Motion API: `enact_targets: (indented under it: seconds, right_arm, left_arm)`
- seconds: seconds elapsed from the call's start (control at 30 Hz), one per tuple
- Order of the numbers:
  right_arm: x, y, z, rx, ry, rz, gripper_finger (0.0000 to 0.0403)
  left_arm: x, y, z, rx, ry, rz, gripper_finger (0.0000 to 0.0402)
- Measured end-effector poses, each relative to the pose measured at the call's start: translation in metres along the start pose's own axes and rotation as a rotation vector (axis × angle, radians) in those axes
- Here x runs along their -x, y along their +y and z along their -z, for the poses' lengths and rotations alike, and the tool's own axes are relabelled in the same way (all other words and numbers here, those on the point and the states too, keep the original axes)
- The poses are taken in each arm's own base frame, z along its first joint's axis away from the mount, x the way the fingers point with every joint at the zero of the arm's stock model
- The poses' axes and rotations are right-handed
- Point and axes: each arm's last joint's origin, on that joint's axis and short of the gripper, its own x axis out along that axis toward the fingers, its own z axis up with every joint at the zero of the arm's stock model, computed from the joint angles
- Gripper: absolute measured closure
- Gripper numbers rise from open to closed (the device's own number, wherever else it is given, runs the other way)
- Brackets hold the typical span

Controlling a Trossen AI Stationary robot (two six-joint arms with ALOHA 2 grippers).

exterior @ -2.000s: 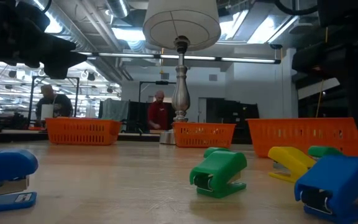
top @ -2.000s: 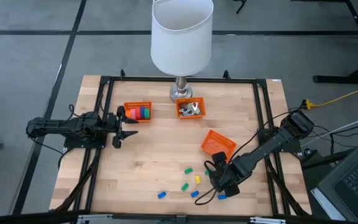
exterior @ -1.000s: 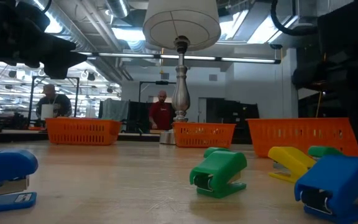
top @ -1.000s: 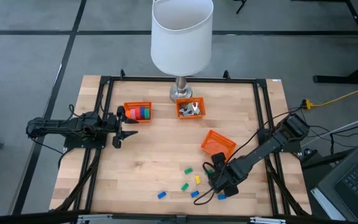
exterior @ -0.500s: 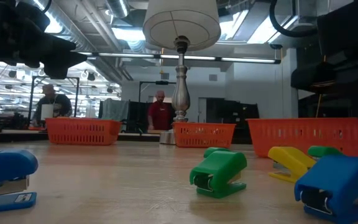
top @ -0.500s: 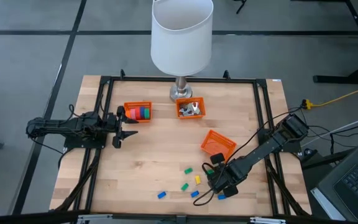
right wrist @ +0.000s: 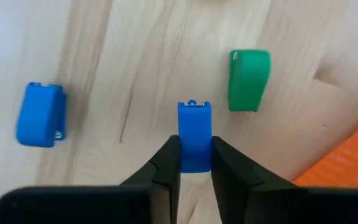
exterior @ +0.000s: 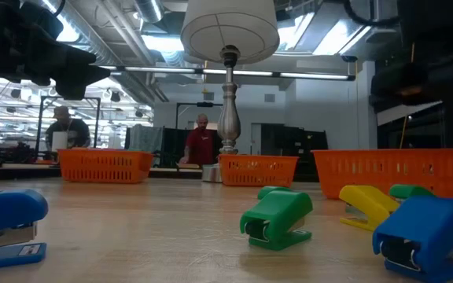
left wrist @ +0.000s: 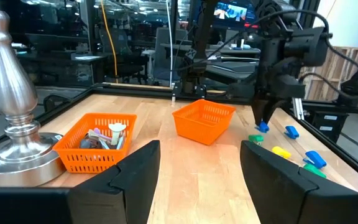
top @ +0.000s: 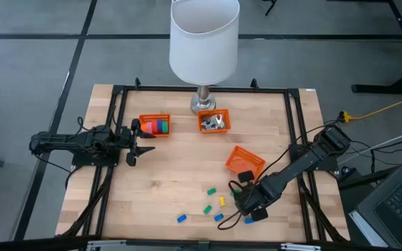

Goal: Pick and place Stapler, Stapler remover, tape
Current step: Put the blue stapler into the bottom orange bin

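Note:
My right gripper (top: 247, 203) hangs over the table's near right part, shut on a small blue stapler (right wrist: 194, 134), which also shows in the left wrist view (left wrist: 263, 127). More staplers lie on the wood around it: green (right wrist: 248, 79), blue (right wrist: 40, 114), yellow (top: 222, 201). My left gripper (top: 142, 143) waits open at the left, next to the orange basket of tape rolls (top: 155, 125). Stapler removers lie in a second orange basket (top: 214, 122). My right gripper pinches the blue stapler by its two long sides (right wrist: 194, 157), near one end, between the two fingers. The fingers come from above, pointing down. In the left wrist view the stapler sits at the fingertips, seemingly just clear of the table.
An empty orange basket (top: 245, 162) stands tilted just beyond my right gripper. A lamp with a white shade (top: 204, 38) rises at the far middle on a metal base (top: 202, 104). Black frame rails run along both table sides. People stand in the room behind.
My right arm has shifted slightly over the scattered staplers. At the right edge of the low view a bit of blue now shows above the table. The staplers on the table and my left arm have stayed where they were.

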Motion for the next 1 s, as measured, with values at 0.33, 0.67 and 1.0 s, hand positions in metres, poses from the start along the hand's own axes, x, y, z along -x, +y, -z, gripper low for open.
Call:
enact_targets:
  seconds: [0.33,0.67,1.0]
  right_arm:
    - [0.046,-0.015,0.007,-0.054,-0.105,-0.021,0.0345]
    - [0.084,-0.058,0.022,-0.303,-0.173,0.166,0.0345]
    - [0.068,-0.108,0.011,-0.789,-0.155,0.189,0.0345]
  left_arm:
    - [0.0,0.0,0.0,0.0,0.0,0.0,0.0183]
    - [0.0,0.0,0.0,0.0,0.0,0.0,0.0183]
    - [0.0,0.0,0.0,0.0,0.0,0.0,0.0183]
